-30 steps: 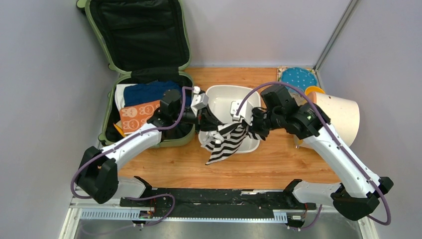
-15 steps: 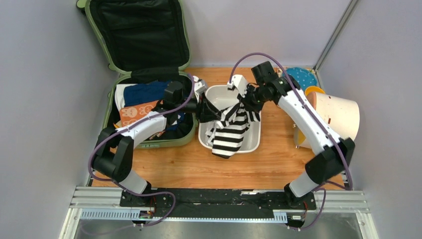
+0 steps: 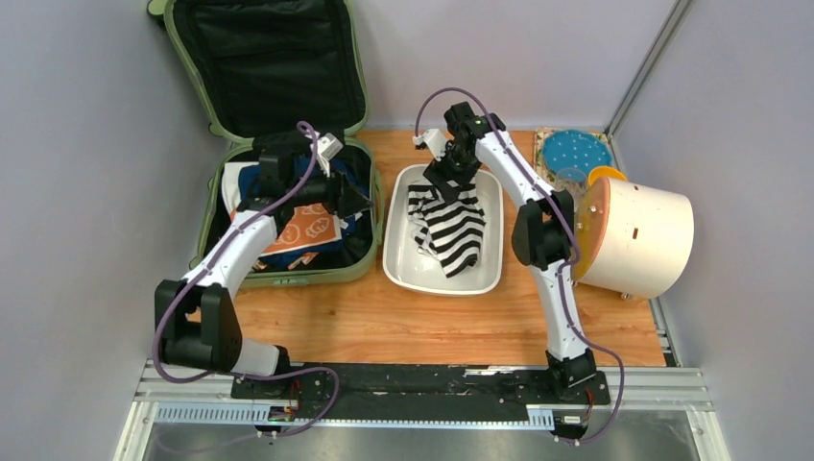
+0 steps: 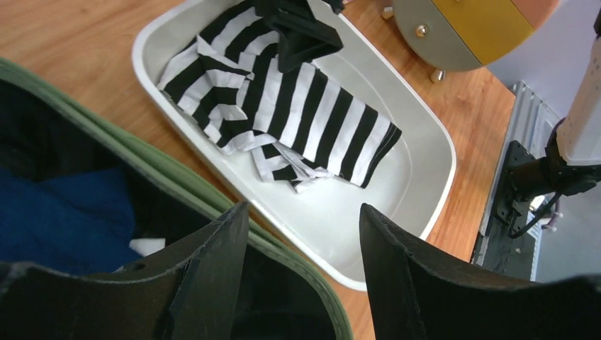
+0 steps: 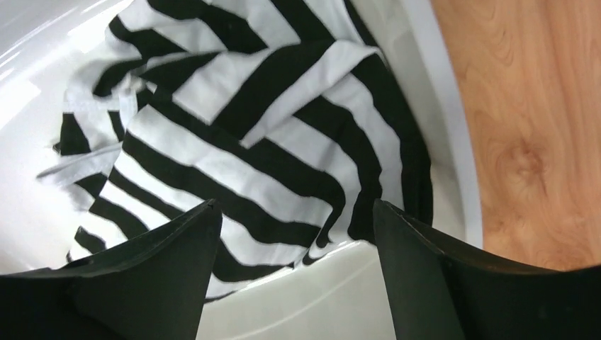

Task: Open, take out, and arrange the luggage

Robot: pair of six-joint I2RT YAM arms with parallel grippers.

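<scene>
The luggage (image 3: 288, 279), a sage-green suitcase, lies open at the left of the table with its black-lined lid (image 3: 267, 62) propped against the back wall. Inside it are a blue cloth (image 3: 251, 182) and an orange printed cloth (image 3: 307, 230). My left gripper (image 3: 357, 197) hovers open over the suitcase's right rim (image 4: 177, 184), with nothing between its fingers (image 4: 303, 209). A black-and-white striped garment (image 3: 451, 226) lies crumpled in the white tub (image 3: 485, 279). My right gripper (image 3: 449, 178) stands open and empty (image 5: 295, 205) just above the garment (image 5: 234, 142) at the tub's far end.
A cream cylinder with an orange end (image 3: 638, 235) lies on its side at the right. Behind it sits a blue dotted disc (image 3: 576, 151). Walls close in on the left, back and right. The arms' metal rail (image 3: 413, 403) runs along the near edge.
Both grippers have opened and let go of the striped garment, which has dropped into the tub. The left arm has drawn back over the suitcase; the right has swung to the tub's far end.
</scene>
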